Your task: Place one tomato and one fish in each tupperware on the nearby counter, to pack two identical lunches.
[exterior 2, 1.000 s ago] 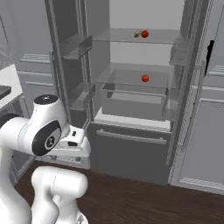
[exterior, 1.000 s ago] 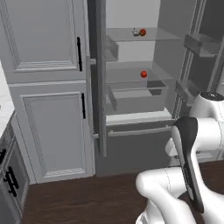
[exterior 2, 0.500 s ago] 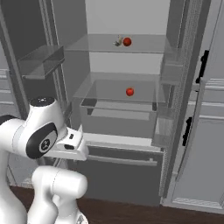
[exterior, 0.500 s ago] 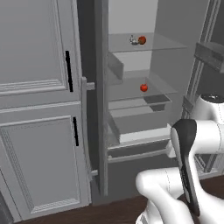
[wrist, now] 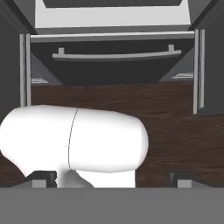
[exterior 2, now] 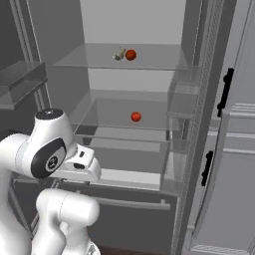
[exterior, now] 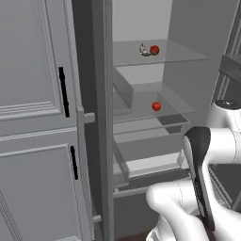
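Currently the open fridge is holding one round red tomato (exterior: 154, 49) beside a small grey fish (exterior: 143, 49) at its 9 o'clock on the upper glass shelf (exterior 2: 94, 57); a second red tomato (exterior 2: 135, 116) is sitting on the lower shelf. The two-finger gripper (wrist: 112, 179) is hanging with jaws spread wide, empty, over dark wooden floor (wrist: 175, 127).

An open grey refrigerator (exterior 2: 149, 30) with clear glass shelves (exterior 2: 99, 62) stands between grey panelled cabinet doors (exterior: 33, 94) with black handles (exterior: 63, 92). Dark brown wooden floor (wrist: 175, 127) lies below its drawer.
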Motion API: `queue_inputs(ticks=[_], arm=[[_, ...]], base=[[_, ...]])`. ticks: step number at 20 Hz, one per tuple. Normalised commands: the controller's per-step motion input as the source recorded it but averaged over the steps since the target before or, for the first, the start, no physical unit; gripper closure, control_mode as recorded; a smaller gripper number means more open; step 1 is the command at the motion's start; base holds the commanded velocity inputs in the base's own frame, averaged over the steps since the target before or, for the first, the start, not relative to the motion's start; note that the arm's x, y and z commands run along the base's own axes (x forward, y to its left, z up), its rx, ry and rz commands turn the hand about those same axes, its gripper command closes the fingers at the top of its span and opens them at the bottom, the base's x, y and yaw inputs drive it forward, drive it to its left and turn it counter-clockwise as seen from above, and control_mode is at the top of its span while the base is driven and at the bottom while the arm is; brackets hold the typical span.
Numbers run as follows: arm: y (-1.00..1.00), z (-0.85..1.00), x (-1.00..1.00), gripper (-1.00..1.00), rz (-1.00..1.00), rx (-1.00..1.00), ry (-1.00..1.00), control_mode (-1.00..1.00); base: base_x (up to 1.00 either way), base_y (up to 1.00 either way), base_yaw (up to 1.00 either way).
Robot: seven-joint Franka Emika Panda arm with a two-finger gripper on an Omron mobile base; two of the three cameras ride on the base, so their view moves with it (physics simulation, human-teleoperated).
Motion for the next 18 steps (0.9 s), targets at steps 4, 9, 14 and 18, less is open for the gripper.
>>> queue_inputs(ticks=[4,9,14,18], arm=[[0.00,0.00,0.00,-1.00,0.00,0.00,0.00,1.00],[0.00,0.00,0.00,-1.00,0.00,0.00,0.00,1.00],[0.00,0.00,0.00,-1.00,0.00,0.00,0.00,1.00],[0.00,0.00,0.00,-1.00,0.00,0.00,0.00,1.00]], base=[[0.13,-0.35,-0.04],[0.49,-0.06,0.02],[0.68,-0.21,0.09],[0.78,-0.27,0.11]])
